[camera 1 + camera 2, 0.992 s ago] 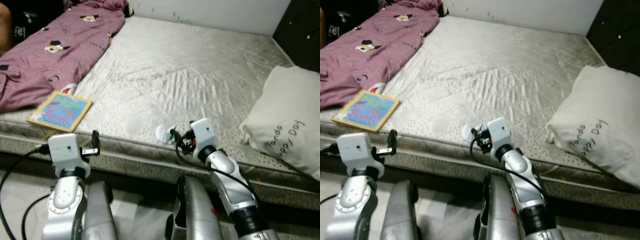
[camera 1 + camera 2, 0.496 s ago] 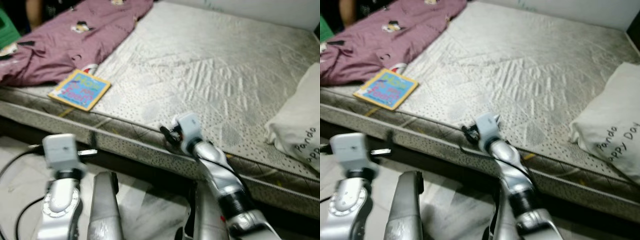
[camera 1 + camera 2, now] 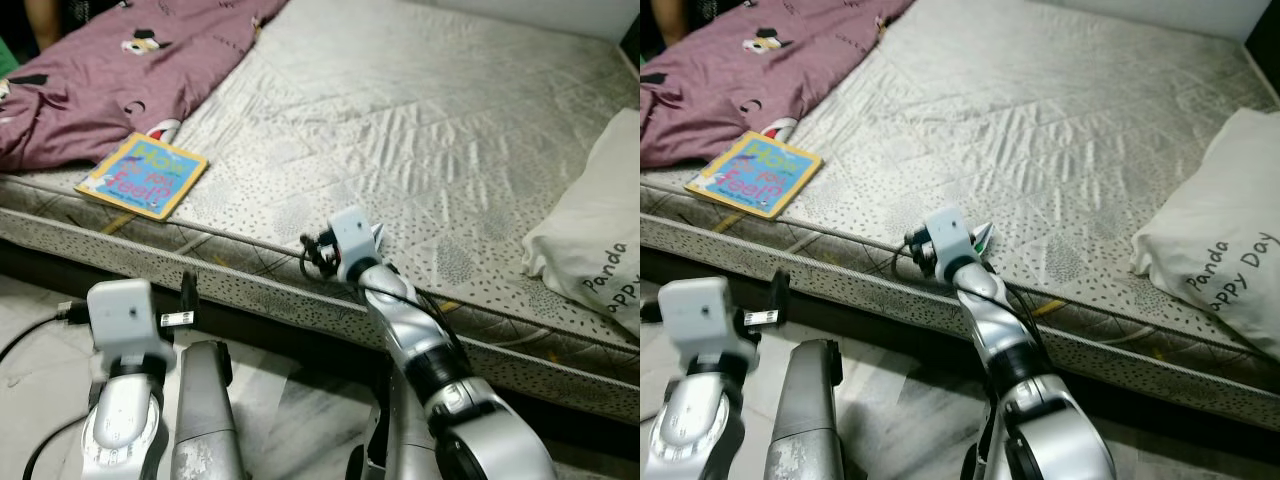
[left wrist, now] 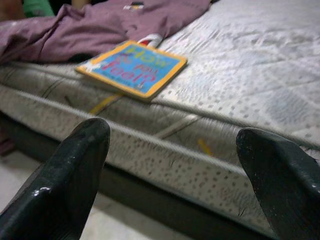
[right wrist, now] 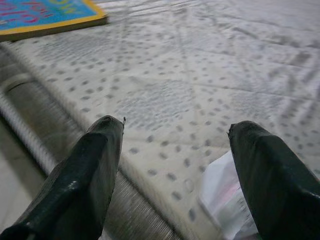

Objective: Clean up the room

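A crumpled white wrapper (image 5: 225, 197) is lying on the bare mattress (image 3: 430, 130) close to its near edge, just beside the right gripper (image 5: 172, 165), whose jaws are spread wide and grasping nothing; one finger (image 5: 272, 175) is hovering next to the scrap. In the head views the wrapper (image 3: 982, 238) is peeking out from behind the right wrist. Further along the same edge, toward the robot's left, a colourful children's book (image 3: 143, 174) is resting flat; its cover lettering appears to begin with "How", the remainder being too small to read. Beyond it a maroon blanket (image 3: 110, 70) printed with cartoon mouse figures is lying bunched across the far left corner. On the right side a white pillow (image 3: 1215, 225) is bearing the words "Panda" and "Happy Day". The left gripper (image 4: 175, 165) is waiting below the mattress edge, jaws released and empty, facing the book (image 4: 132, 67). Judged from this layout, tidying is at an early stage: wrapper, book and blanket are all awaiting collection, and the wrapper seems the item in hand.
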Motion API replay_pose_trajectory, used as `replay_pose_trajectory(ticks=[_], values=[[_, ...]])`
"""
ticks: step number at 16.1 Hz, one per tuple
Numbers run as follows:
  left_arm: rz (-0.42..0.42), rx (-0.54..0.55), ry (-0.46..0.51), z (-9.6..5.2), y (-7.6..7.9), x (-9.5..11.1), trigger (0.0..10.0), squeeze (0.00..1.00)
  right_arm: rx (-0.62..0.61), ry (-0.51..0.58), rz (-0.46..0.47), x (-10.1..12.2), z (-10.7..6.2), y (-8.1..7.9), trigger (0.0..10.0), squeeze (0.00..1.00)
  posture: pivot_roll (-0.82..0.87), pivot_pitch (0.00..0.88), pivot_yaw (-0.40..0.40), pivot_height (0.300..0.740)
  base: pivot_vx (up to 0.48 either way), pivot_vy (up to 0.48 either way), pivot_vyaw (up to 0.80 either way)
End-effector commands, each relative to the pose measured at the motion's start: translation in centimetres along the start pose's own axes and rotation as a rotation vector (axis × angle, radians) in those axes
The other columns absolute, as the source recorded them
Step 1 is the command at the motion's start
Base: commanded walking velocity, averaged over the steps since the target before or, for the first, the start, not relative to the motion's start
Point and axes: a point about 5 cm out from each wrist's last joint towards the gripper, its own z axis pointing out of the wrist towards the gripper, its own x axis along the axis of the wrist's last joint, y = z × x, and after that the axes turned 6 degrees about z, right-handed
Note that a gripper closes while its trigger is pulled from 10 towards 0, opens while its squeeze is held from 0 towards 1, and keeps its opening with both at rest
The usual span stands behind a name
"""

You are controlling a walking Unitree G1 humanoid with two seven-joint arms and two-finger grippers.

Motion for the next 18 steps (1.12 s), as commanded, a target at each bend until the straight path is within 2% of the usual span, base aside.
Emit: replay_pose_trajectory(ticks=[1, 2, 5, 6, 8, 14, 15, 18], values=[[0.008, 0.017, 0.002, -0.4, -0.2, 0.3, 10.0, 0.0, -0.043, 0.01, -0.003, 0.0, 0.0, 0.6, 10.0, 0.0, 0.2, 0.112, -0.109, 0.498, 0.0, 0.0, 0.0], [0.009, 0.017, -0.01, -0.9, -0.1, 0.3, 10.0, 0.0, -0.11, 0.023, -0.009, 0.4, 0.3, 1.5, 10.0, 0.0, 0.21, 0.132, -0.11, 0.498, 0.0, 0.0, 0.0], [0.009, 0.014, -0.03, -2.0, 0.0, 0.5, 10.0, 0.0, -0.196, 0.019, -0.025, 0.5, 0.4, 2.9, 10.0, 0.0, 0.21, 0.172, -0.107, 0.498, 0.0, 0.0, 0.0], [0.008, 0.014, -0.036, -2.1, 0.0, 0.5, 10.0, 0.0, -0.203, 0.017, -0.026, 0.5, 0.4, 3.1, 10.0, 0.0, 0.21, 0.172, -0.107, 0.498, 0.0, 0.0, 0.0], [0.006, 0.001, -0.079, -3.3, 0.2, 0.1, 10.0, 0.0, -0.232, 0.003, -0.051, 0.5, 0.7, 3.5, 10.0, 0.0, 0.2, 0.203, -0.102, 0.498, 0.0, 0.0, 0.0], [0.005, -0.003, -0.096, -3.7, 0.3, 0.4, 10.0, 0.0, -0.278, -0.087, -0.097, -0.5, 0.9, 3.7, 10.0, 0.0, 0.19, 0.232, -0.1, 0.498, 0.0, 0.0, 0.0], [0.009, -0.002, -0.1, -3.7, 0.2, 0.4, 10.0, 0.0, -0.301, -0.095, -0.098, -0.6, 1.0, 3.6, 0.0, 0.0, 0.2, 0.229, -0.099, 0.498, 0.0, 0.0, 0.0], [0.013, 0.001, -0.105, -3.7, 0.1, 0.3, 10.0, 0.0, -0.32, -0.104, -0.105, -0.8, 1.0, 3.2, 0.0, 0.0, 0.2, 0.219, -0.102, 0.498, 0.0, 0.0, 0.0]])
